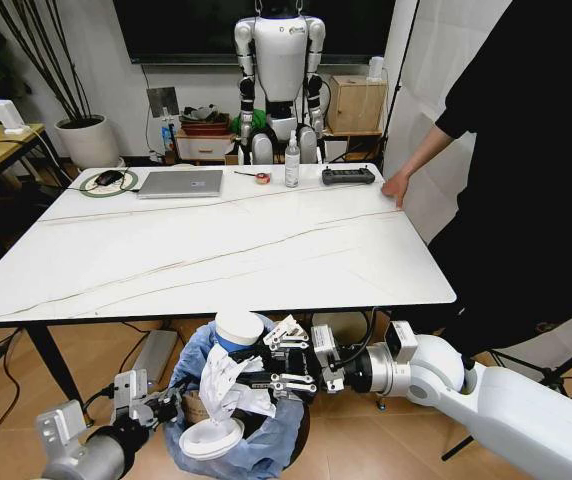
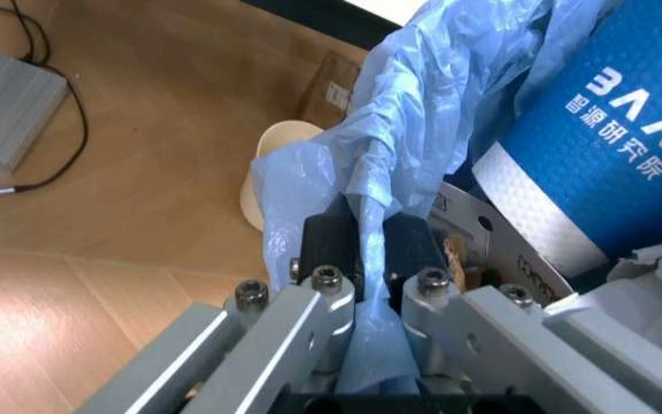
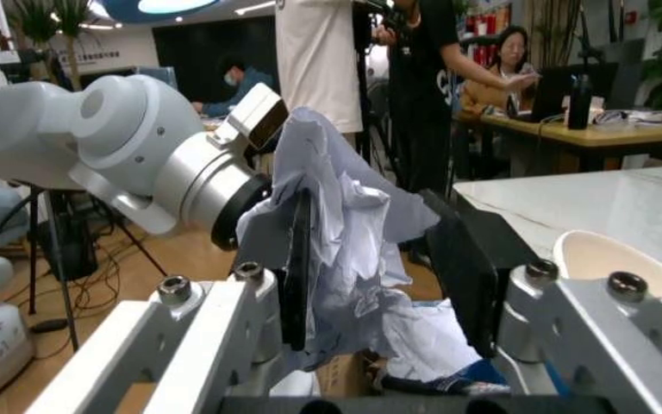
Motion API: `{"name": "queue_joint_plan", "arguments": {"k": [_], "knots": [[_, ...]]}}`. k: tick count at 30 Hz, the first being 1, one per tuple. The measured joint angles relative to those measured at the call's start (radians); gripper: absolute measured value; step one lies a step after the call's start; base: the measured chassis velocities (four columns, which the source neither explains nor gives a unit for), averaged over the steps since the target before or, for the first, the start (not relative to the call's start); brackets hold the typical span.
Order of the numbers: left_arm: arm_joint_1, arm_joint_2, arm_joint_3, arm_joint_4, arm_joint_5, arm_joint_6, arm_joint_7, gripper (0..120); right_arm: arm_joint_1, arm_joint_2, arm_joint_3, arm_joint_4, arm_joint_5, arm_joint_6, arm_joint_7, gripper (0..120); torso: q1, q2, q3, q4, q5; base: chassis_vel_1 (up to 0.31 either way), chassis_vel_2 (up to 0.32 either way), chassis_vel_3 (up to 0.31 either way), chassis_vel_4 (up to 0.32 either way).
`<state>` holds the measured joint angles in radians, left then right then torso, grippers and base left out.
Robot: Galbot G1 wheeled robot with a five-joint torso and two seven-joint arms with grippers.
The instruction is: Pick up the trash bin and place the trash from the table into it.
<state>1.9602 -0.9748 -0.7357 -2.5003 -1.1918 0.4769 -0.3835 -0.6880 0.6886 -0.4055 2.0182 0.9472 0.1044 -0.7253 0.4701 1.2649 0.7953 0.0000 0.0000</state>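
The trash bin (image 1: 256, 440) sits below the near edge of the table (image 1: 216, 255), in front of the robot, lined with a crinkled light-blue bag (image 2: 354, 164). The left gripper (image 1: 161, 405) is at the bin's left rim; in the left wrist view its black pads (image 2: 328, 246) are clamped on a fold of the bag — the film is pinched between them.

Inside the bin lie a blue paper cup (image 1: 238, 330) with white lettering, a white lid (image 1: 211, 438) and a piece of brown cardboard (image 1: 196, 405). The right gripper (image 1: 284, 365) reaches in from the right, over the bin's opening, with a crumpled white tissue (image 1: 221, 385) at its fingers. In the right wrist view the tissue (image 3: 343, 224) lies against one pad (image 3: 296, 259), while the opposite pad (image 3: 469, 267) stands clear of it — the jaws are spread, not closed on the paper.

Beyond the bin, the table's glossy white top carries a laptop (image 1: 180, 183), a bottle (image 1: 292, 163) and a black remote-like device (image 1: 348, 176) along its far edge. A person's hand (image 1: 397, 187) rests on the far right corner.
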Motion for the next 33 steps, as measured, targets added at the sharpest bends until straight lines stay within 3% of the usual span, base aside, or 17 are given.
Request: {"name": "queue_joint_plan", "arguments": {"k": [3,9,19,33], "knots": [[0.0,0.0,0.0,0.0,0.0,0.0,0.0,0,0.0,0.0,0.0,-0.001,-0.001,0.001,0.0,41,0.0,0.0,0.0,0.0,0.0,0.0,0.0,0.0,0.0],[-0.002,0.001,0.0,0.001,-0.002,0.0,0.0,0,0.001,-0.003,-0.001,-0.005,-0.003,0.002,-0.002,67,0.0,0.0,0.0,0.0,0.0,0.0,0.0,0.0,0.0],[-0.002,0.0,0.0,0.002,-0.003,0.0,0.0,0,0.005,-0.003,-0.001,-0.028,-0.014,0.006,-0.004,98,0.0,0.0,0.0,0.0,0.0,0.0,0.0,0.0,0.0],[-0.004,0.0,0.0,0.002,-0.006,0.0,0.0,0,0.0,-0.017,0.007,-0.031,-0.016,0.012,-0.01,100,0.0,0.0,0.0,0.0,0.0,0.0,0.0,0.0,0.0]]}}
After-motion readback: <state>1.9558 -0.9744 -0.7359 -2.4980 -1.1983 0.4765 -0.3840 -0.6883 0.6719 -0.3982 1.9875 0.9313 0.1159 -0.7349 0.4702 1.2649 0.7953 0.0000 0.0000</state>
